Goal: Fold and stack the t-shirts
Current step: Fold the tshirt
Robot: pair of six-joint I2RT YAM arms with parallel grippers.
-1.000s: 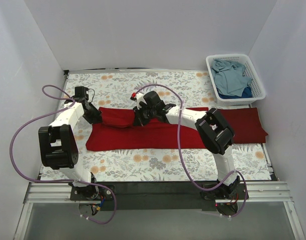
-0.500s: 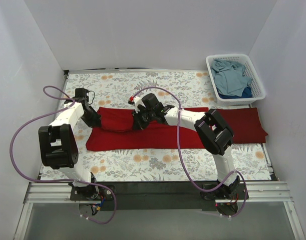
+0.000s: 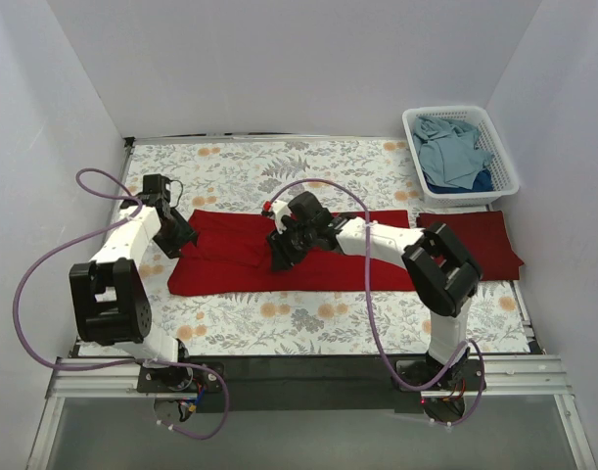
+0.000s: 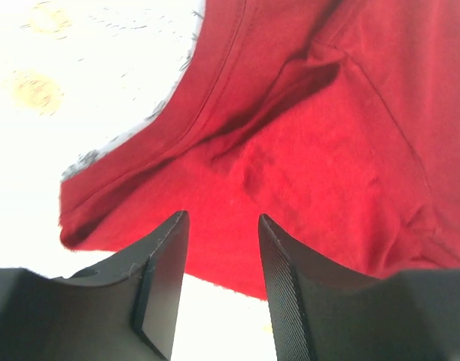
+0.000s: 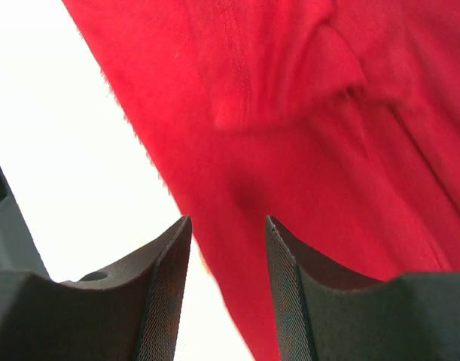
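Here, the bright red shirt (image 3: 279, 272) lies stretched across the middle of the flowered table (image 3: 279, 315). The left gripper (image 4: 222, 218) sits over its left end and the right gripper (image 5: 227, 219) over its middle. Both have their fingers parted, and neither seems to pinch any cloth. A folded maroon shirt (image 3: 480, 245) lies at the right, beside the basket (image 3: 506, 166) of blue shirts (image 3: 450, 147).

bright red shirt (image 3: 240, 274) folded long, centre; maroon shirt (image 3: 480, 240) flat, right; blue shirts (image 3: 453, 147) crumpled, far right.
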